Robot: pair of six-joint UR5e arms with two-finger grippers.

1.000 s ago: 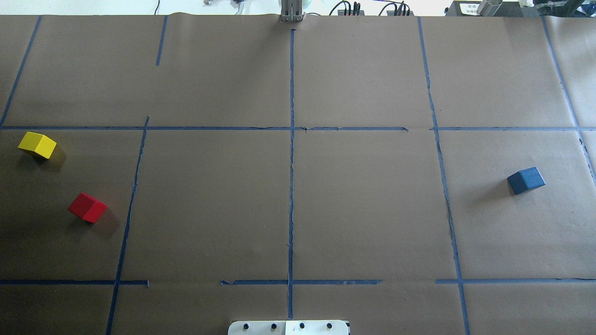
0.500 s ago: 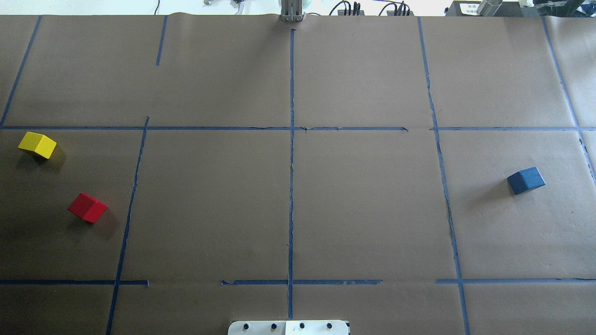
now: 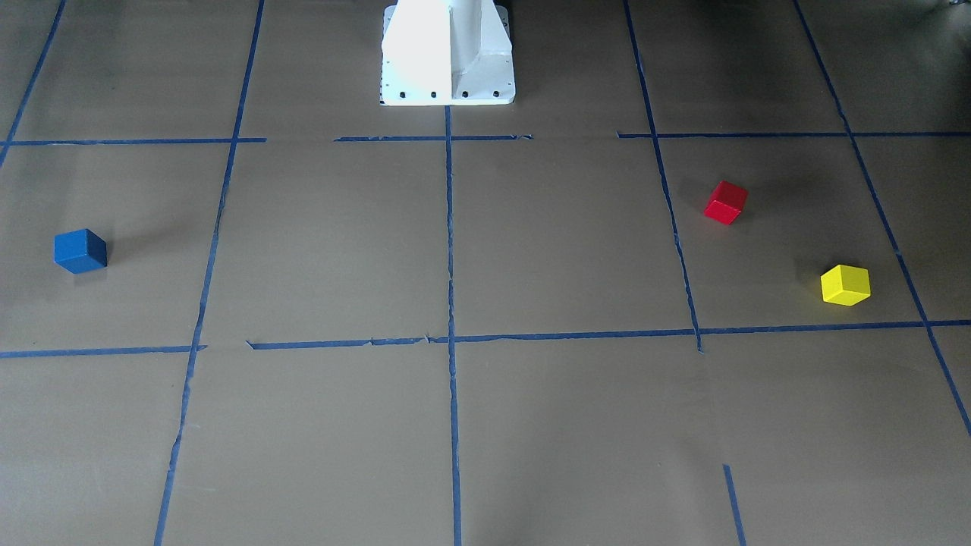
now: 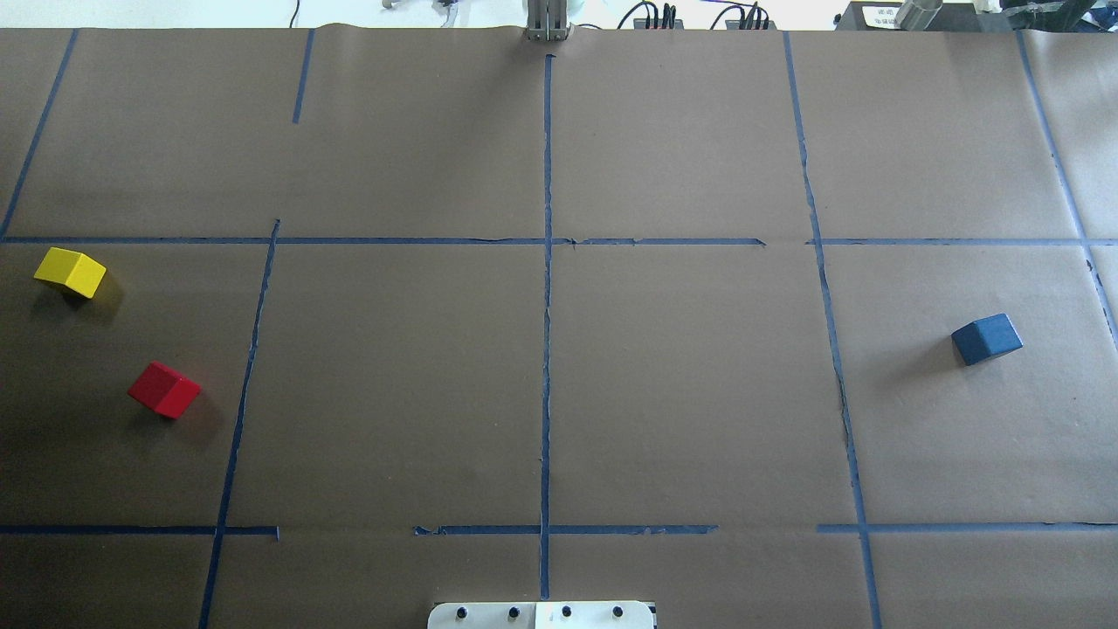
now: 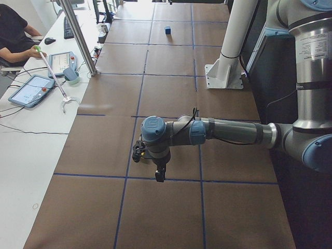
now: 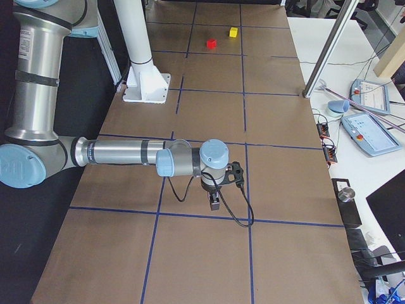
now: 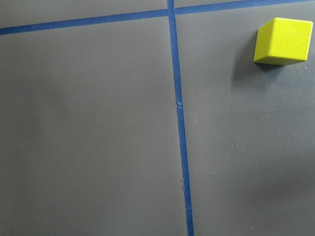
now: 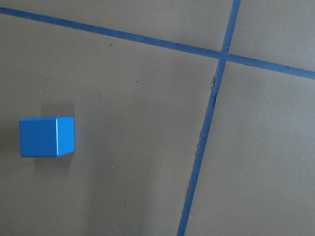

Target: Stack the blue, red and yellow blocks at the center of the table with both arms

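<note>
Overhead view: no difference from the frames a second and half a second back. All three blocks sit where they were, none stacked.

- Yellow block: far left edge, just below the upper horizontal tape line.
- Red block: left side, below and right of the yellow one, apart from it.
- Blue block: right side, mid-height, alone, well apart from the other two.
- Centre squares of the table hold no block.

Neither arm shows overhead.

Left side view: left gripper points down over the paper at lower centre; whether it is clenched or released cannot be told.

Right side view: right gripper likewise points down at lower centre, state unreadable.
</note>
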